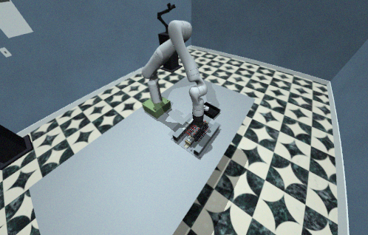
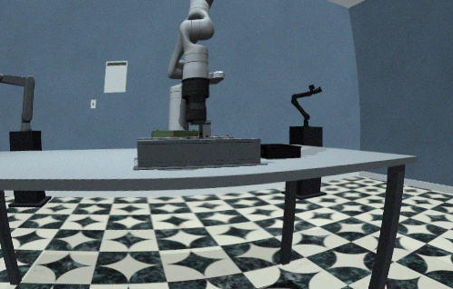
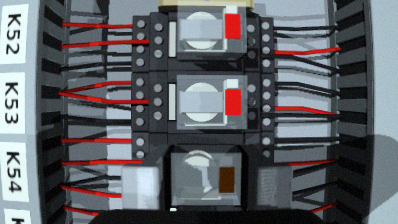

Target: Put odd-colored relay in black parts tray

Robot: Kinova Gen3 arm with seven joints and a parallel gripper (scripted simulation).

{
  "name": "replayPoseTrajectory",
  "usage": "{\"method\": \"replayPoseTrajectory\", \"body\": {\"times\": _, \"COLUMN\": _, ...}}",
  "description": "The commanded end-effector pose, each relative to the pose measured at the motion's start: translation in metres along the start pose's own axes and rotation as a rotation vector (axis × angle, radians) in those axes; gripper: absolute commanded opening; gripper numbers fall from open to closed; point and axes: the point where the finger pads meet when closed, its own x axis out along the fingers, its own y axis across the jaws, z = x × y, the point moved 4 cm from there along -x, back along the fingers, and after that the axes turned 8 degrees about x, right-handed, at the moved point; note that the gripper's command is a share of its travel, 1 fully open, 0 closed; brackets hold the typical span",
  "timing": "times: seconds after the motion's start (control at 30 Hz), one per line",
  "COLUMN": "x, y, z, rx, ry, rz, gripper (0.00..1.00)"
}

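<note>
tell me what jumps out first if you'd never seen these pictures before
The pale grey arm arches over the table and drops straight down onto the relay panel near the table's far edge. In the wrist view, the gripper is clamped on the K54 relay, whose button is dark orange-brown while the two relays above it show bright red. The black parts tray sits just beside the panel.

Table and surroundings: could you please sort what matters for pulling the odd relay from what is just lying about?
For the job:
- K54 relay, orange-brown button
- end effector, shut on it
- relay panel
- black parts tray

Lying about:
- red-button relays K52 and K53
- two moving arms behind
- wall notice
</note>
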Motion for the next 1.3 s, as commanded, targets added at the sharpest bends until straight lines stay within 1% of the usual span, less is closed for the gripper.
{"method": "replayPoseTrajectory", "body": {"times": 0.0, "x": -0.0009, "y": 0.0003, "z": 0.0000, "rx": 0.000, "ry": 0.001, "rz": 0.008, "gripper": 0.00}}
{"method": "replayPoseTrajectory", "body": {"times": 0.73, "x": -0.0011, "y": -0.0020, "z": 0.0003, "rx": 0.000, "ry": 0.006, "rz": 0.042, "gripper": 0.00}}
{"method": "replayPoseTrajectory", "body": {"times": 0.87, "x": -0.0011, "y": -0.0019, "z": 0.0003, "rx": 0.000, "ry": 0.006, "rz": 0.040, "gripper": 0.00}}
{"method": "replayPoseTrajectory", "body": {"times": 1.27, "x": -0.0012, "y": -0.0002, "z": 0.0001, "rx": 0.000, "ry": 0.002, "rz": 0.016, "gripper": 0.00}}
